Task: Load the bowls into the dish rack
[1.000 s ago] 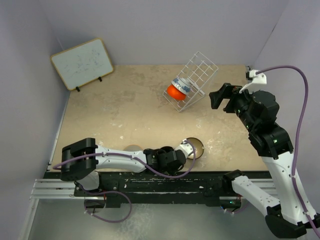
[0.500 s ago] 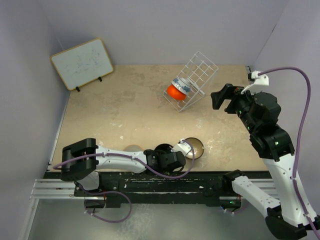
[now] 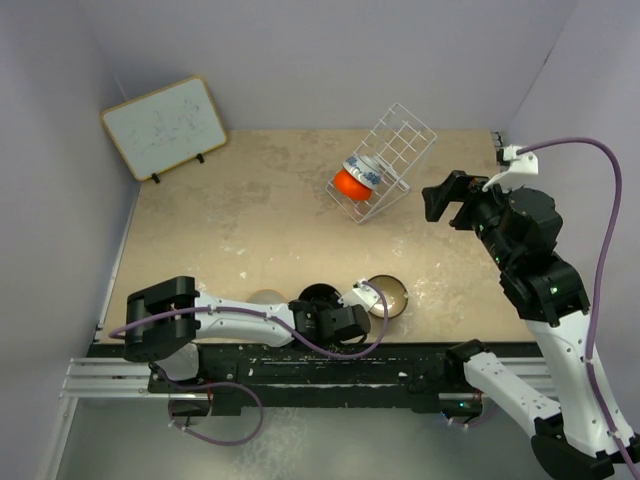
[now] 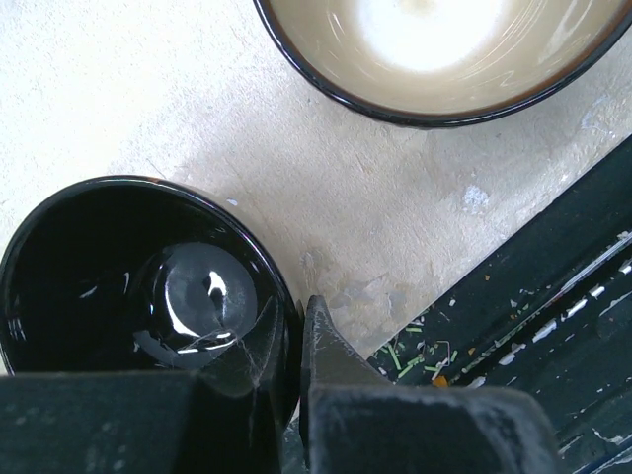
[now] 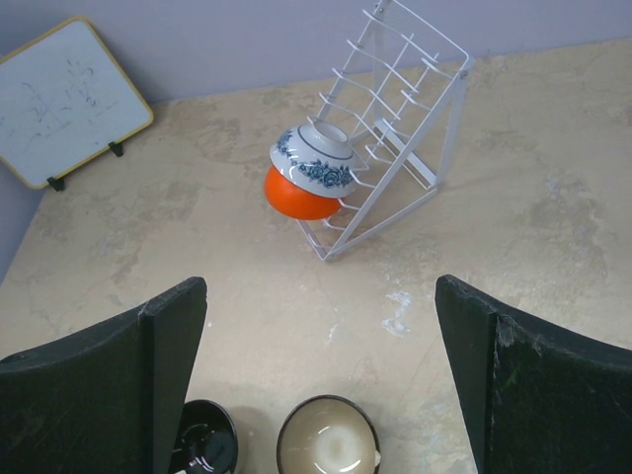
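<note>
1. The glossy black bowl (image 4: 128, 281) stood upright on the table (image 3: 230, 235) near its front edge, not yet in the dish rack (image 5: 390, 148).
2. The left gripper (image 4: 289, 321) was closed on the bowl's near rim, one finger inside and one outside. That pinch suits a thin wall better than a grasp across the whole bowl would.
3. Just beside it sat the tan bowl (image 4: 434, 49), also upright, apart from the black one and unheld. Bare table showed between them, probably enough for a lift without knocking it.
4. A pale bowl (image 3: 265, 297) lay on the other side, partly hidden by the left arm.
5. Farther back, the rack held the orange bowl (image 5: 296, 196) and the blue-patterned bowl (image 5: 314, 158), tipped on edge and touching each other near the fold of the V. The wires propped them so.
6. The right gripper (image 5: 318, 296) hung above the table, well apart from everything, its fingers spread wide and holding nothing. It appeared to be kept out of the left arm's path.
7. A whiteboard (image 3: 165, 127) stood at the far left corner.
</note>
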Available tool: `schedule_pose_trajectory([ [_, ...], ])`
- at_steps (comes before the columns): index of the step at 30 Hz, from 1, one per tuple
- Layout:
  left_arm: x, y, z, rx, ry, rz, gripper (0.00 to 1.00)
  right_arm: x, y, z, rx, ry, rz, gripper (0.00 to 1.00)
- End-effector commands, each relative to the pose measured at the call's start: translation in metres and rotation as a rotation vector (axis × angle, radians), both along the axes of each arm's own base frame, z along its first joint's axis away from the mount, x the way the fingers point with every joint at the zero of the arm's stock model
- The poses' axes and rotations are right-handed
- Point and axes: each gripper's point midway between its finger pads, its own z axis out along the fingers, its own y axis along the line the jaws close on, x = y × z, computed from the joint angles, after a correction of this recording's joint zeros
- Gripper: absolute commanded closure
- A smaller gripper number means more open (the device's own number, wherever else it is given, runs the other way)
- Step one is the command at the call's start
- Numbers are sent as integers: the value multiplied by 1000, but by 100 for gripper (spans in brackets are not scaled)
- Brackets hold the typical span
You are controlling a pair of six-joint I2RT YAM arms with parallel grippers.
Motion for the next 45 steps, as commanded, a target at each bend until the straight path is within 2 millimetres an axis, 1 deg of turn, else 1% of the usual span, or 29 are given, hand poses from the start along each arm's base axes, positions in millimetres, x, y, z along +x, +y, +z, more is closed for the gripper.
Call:
schedule_pose_trajectory([
  [1, 6, -4, 16, -18, -27, 8, 100, 0, -7, 11, 1, -42, -30, 0],
  [4, 14, -16, 35, -66, -64, 19, 100, 0, -6, 11, 4, -43, -27, 0],
  [5, 21, -22, 48, -99, -83, 30, 100, -1, -6, 12, 7, -43, -23, 0],
  [6, 27, -24, 57, -119, -96, 41, 100, -1, -5, 13, 11, -45, -19, 0],
  [8, 43, -35, 88, -219, -125, 64, 100, -1, -2, 15, 15, -43, -8, 0],
  [11, 72, -42, 139, -413, -138, 93, 100, -1, 0, 21, 18, -43, 8, 1],
  [12, 81, -42, 163, -501, -145, 100, 100, -2, 2, 24, 19, -44, 17, 1],
  [13, 92, -40, 183, -577, -153, 111, 100, -3, 3, 28, 21, -49, 26, 1],
  [17, 130, -30, 256, -823, -198, 142, 100, -3, 8, 40, 18, -46, 52, 1],
  [19, 144, -26, 293, -920, -229, 135, 100, -1, 11, 43, 16, -36, 68, 1],
  [21, 153, -26, 328, -1002, -262, 114, 100, 0, 13, 46, 16, -31, 78, 1],
  [24, 164, -29, 374, -1105, -301, 63, 100, 1, 16, 51, 24, -35, 90, 1],
  [25, 171, -28, 388, -1141, -310, 54, 100, 2, 18, 51, 27, -31, 97, 1],
  [28, 189, -28, 411, -1275, -291, 11, 100, 5, 24, 52, 33, -25, 121, 1],
  [29, 197, -27, 416, -1327, -268, -7, 100, 6, 25, 52, 32, -21, 124, 1],
  [31, 213, -25, 420, -1430, -225, -42, 100, 9, 26, 52, 27, -17, 126, 1],
  [32, 221, -26, 417, -1473, -190, -64, 100, 9, 26, 51, 25, -15, 126, 1],
  [34, 233, -22, 421, -1575, -154, -87, 100, 10, 26, 51, 21, -11, 125, 1],
  [41, 255, -19, 441, -1815, -145, -197, 100, 12, 19, 49, -1, -4, 93, 1],
  [45, 267, -20, 441, -1914, -134, -211, 100, 13, 17, 49, -15, -3, 81, 0],
])
